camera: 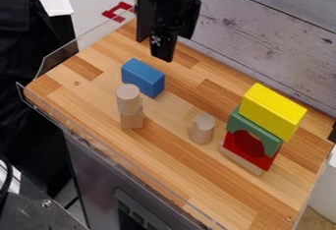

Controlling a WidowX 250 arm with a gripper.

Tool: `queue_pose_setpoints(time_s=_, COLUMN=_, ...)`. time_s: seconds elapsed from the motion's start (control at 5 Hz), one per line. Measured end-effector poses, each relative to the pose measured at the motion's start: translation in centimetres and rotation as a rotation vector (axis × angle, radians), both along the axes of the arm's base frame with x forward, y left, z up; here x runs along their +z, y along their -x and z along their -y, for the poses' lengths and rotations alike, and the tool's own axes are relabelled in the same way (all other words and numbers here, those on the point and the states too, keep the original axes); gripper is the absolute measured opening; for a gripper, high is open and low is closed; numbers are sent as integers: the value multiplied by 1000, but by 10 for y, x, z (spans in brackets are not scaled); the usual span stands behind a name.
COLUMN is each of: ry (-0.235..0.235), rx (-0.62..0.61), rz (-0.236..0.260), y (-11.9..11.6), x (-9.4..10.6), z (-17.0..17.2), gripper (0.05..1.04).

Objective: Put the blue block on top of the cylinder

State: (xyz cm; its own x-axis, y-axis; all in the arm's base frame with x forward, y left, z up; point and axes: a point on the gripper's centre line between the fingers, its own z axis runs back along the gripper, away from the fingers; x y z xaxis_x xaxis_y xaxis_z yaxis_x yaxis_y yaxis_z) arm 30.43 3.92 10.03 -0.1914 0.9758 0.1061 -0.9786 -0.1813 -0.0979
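Where the view opens out, the counter [177, 162] takes up most of it: striped wood, set at a slant, with a clear rim [58, 61] at the left end and along the near side. Wall [266, 15] of pale grey planks behind. Dark grey unit [95, 167] below the near side.

Black gripper [162, 49] hangs down from the top edge, near the centre, over the back part of the counter. Apart or together: cannot tell from this angle.

Right side, 1 stack of 4 pieces. Yellow block [272, 110] on top, lying lengthwise; green arch [248, 129] under it; red piece [240, 147] under the arch; pale slab [241, 160] at the bottom.

Blue block [142, 77] lies on its long side on the wood, left of centre, below and a little left of the gripper in the view.

2 pale cylinders, both upright. 1 cylinder [128, 100] stands on a small wooden block [132, 121], just in front of the blue block. The other cylinder [202, 129] stands directly on the counter, between that pair and the stack.

Red bracket [118, 11] at the far left corner.
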Motion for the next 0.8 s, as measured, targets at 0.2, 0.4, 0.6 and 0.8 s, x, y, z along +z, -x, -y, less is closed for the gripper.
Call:
queue_pose_setpoints(time_s=0.2, ry=-9, rx=-27, rz=-26, y=2, x=-2, z=5, gripper=1000)
queue_pose_setpoints(time_s=0.4, ry=1, rx=-60, rz=-29, y=1, x=-3, z=14, gripper=1000)
queue_pose_setpoints(time_s=0.6, ry=12, rx=-48, rz=-25, y=2, x=-4, z=11, gripper=1000)
queue_pose_setpoints(time_s=0.8, ry=36, rx=-8, rz=5, y=2, x=-5, z=-2, gripper=1000)
